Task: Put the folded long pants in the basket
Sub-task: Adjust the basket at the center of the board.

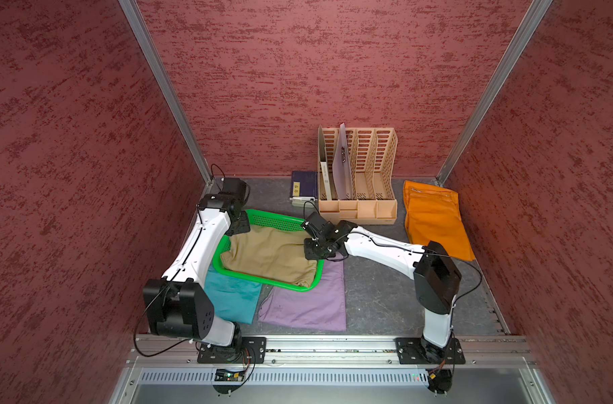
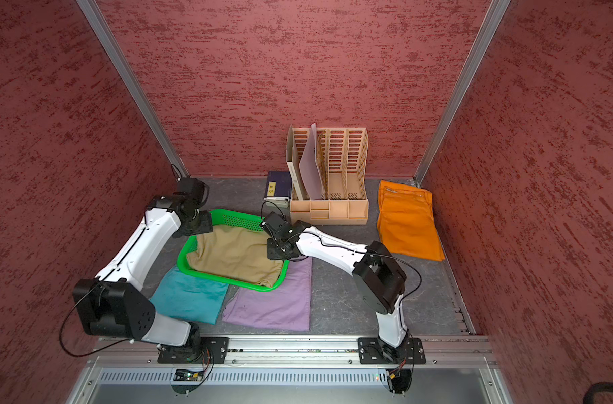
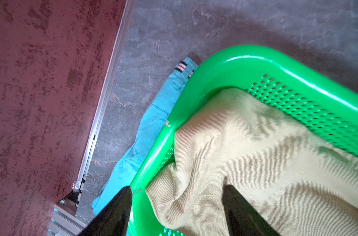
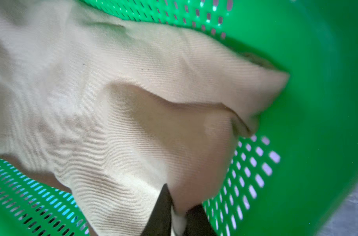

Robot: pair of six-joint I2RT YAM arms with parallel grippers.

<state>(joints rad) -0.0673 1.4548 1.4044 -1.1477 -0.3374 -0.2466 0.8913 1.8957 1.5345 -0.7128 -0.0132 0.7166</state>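
Where teal pants (image 1: 231, 297) and lilac pants (image 1: 308, 307) lie nearest on the surface (image 1: 378, 290), the basket (image 1: 275, 221) rests partly over both and holds the tan pants (image 1: 270, 255). Left hand (image 3: 178, 187), fingers apart, is in the air above its rim; right hand (image 4: 180, 198) is clamped on a tan fold. Farthest, orange pants (image 1: 434, 220) lie beside the organiser (image 1: 361, 175), outside the basket.

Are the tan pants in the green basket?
In. The folded tan cloth pants lie within the rim of the green plastic mesh basket.

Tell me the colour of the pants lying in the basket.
Tan. The pants in the basket show best in a top view.
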